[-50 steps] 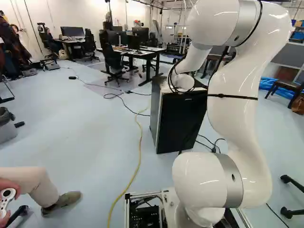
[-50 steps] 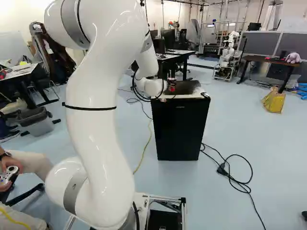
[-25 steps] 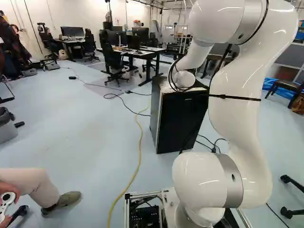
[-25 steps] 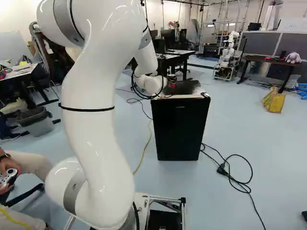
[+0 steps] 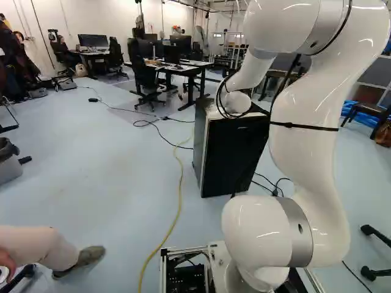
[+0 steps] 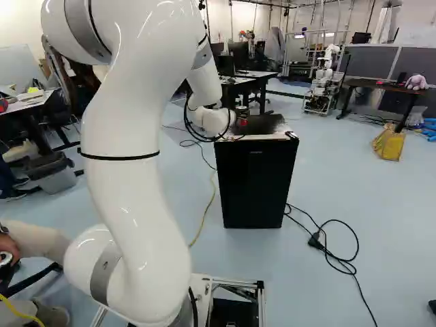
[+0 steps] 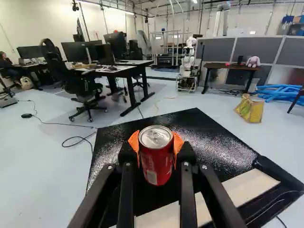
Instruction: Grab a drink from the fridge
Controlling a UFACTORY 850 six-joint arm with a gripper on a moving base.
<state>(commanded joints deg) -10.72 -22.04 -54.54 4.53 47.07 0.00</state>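
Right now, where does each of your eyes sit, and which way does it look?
Left base view: behind my arm, to its left, looking ahead and down. My arm stands right of middle.
Right base view: behind my arm, to its right, looking ahead and down. My arm stands left of middle.
Wrist view: on my wrist, looking along my fingers, which hold a red can.
Both base views share the fridge's front.

No words, brands or numbers could be read. The can had a pale patch and light marks on its side, too small to make out. The fridge bore a tiny pale mark high on its front, and a grey band on the arm a small dark one, both illegible.
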